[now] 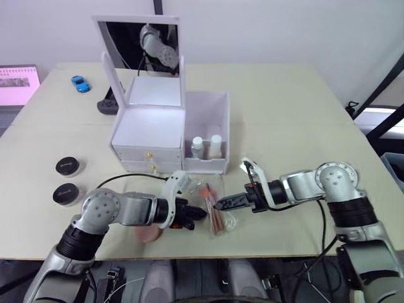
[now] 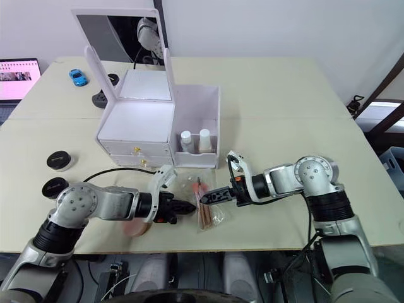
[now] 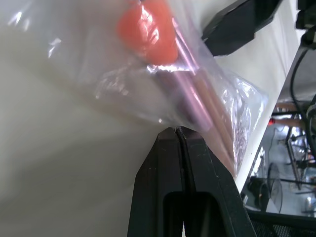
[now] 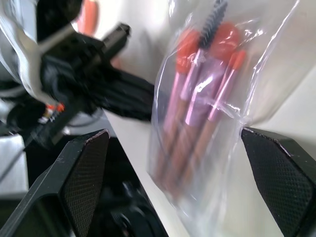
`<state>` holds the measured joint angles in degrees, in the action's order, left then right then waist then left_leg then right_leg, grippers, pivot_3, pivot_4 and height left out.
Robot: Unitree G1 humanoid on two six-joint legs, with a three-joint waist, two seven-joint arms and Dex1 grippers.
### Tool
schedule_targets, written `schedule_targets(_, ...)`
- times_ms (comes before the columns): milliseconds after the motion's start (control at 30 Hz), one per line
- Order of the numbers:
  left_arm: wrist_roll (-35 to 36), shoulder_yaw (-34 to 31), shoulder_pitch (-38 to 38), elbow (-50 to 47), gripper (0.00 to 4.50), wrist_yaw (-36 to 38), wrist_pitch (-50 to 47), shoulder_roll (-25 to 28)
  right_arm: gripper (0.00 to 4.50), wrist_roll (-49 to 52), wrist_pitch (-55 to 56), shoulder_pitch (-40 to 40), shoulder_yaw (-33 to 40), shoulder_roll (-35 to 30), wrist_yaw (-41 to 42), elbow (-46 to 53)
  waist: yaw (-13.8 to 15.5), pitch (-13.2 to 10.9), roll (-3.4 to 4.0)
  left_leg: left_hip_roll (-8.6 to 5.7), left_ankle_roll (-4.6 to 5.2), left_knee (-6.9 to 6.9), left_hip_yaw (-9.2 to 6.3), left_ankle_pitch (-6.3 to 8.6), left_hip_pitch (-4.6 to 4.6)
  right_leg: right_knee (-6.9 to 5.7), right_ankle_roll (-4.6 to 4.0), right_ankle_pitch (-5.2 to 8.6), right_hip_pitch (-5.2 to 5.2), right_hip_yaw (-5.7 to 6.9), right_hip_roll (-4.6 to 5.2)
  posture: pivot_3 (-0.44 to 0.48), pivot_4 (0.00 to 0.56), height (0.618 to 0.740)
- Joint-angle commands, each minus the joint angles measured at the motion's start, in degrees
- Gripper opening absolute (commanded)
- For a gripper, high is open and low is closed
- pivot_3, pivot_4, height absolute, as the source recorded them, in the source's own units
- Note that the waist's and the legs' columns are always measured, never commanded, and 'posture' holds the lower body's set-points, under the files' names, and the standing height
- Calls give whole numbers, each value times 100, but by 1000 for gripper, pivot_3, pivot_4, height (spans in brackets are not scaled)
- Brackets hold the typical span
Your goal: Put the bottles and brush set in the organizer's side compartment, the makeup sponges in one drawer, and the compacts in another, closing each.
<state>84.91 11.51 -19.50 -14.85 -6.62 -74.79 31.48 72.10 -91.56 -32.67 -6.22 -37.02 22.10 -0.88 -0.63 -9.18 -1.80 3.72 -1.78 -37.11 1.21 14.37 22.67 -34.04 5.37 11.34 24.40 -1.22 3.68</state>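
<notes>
Left gripper pinched on the brush set bag, right gripper spread beside it, organizer with bottles beyond, compacts on beige table.

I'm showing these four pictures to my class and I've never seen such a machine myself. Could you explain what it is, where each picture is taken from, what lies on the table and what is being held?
It is a humanoid robot with two arms, each ending in a two-fingered black gripper. The two wide pictures come from cameras in its head, looking down over the table. The two close-ups come from cameras on its wrists.

On the table stands a white organizer with a raised mirror lid, two small drawers and a side compartment that already holds two bottles. Two round black compacts lie to the robot's left.

Between the grippers lies a clear bag with the brush set. The left gripper is shut, pinching the bag's edge. The right gripper is open around the bag.
</notes>
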Motion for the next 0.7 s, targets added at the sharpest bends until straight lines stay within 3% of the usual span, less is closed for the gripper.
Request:
schedule_targets(33,241,-319,90,-250,52,21,-18,129,4500,-54,-94,-162,-128,-365,14,211,-10,-2,1,0,0,0,1,0,4,0,0,0,4,-1,1,0,150,723)
schedule_targets(167,995,-689,181,-491,52,52,186,391,4500,97,-94,-249,-275,-642,32,393,-14,-4,2,0,0,1,0,0,22,-1,0,0,25,-1,-1,0,150,723)
schedule_targets(300,1305,-594,204,-535,52,-35,393,380,4500,0,-94,-200,-268,-700,47,329,0,-4,2,-1,0,-2,0,0,41,5,-1,0,34,-1,1,0,150,723)
schedule_targets(533,488,-83,-59,83,52,26,425,-253,4500,-44,-94,-162,-279,-575,-22,297,-6,-3,0,-3,0,-8,-2,0,58,14,-2,-2,39,-2,-3,0,150,723)
schedule_targets(700,25,0,-135,302,52,84,156,-301,4500,-150,-94,-125,-266,-435,-80,152,-16,-2,-1,-1,0,-4,-8,0,55,9,-3,-2,42,-2,-9,0,150,723)
